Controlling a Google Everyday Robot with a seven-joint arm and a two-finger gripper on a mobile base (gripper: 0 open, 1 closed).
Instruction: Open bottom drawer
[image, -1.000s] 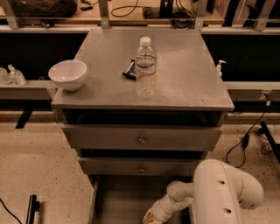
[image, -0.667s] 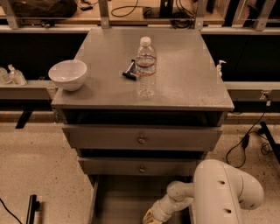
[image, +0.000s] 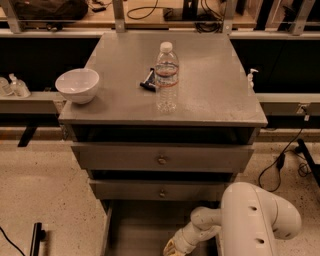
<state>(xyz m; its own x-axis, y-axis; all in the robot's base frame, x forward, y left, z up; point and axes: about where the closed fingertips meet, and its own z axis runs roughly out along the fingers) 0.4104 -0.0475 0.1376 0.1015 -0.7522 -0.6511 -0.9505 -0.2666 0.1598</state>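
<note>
Bottom drawer (image: 142, 225) is pulled out at the foot of the grey cabinet, and I can see its plain grey inside. My gripper (image: 173, 247) is low down over the right side of that drawer, at the very bottom edge of the view. I cannot tell if it is squeezing something or let go. My white arm (image: 260, 222) bends up from it on the right. Just above the open drawer is the middle drawer (image: 200, 191), with a small round knob (image: 161, 192). Above that is the big top drawer (image: 210, 157). On the cabinet top (image: 215, 85) a water bottle (image: 166, 75) stands upright. A small black tool (image: 147, 82) lies just left of the bottle. A white bowl (image: 77, 85) sits near the left edge
</note>
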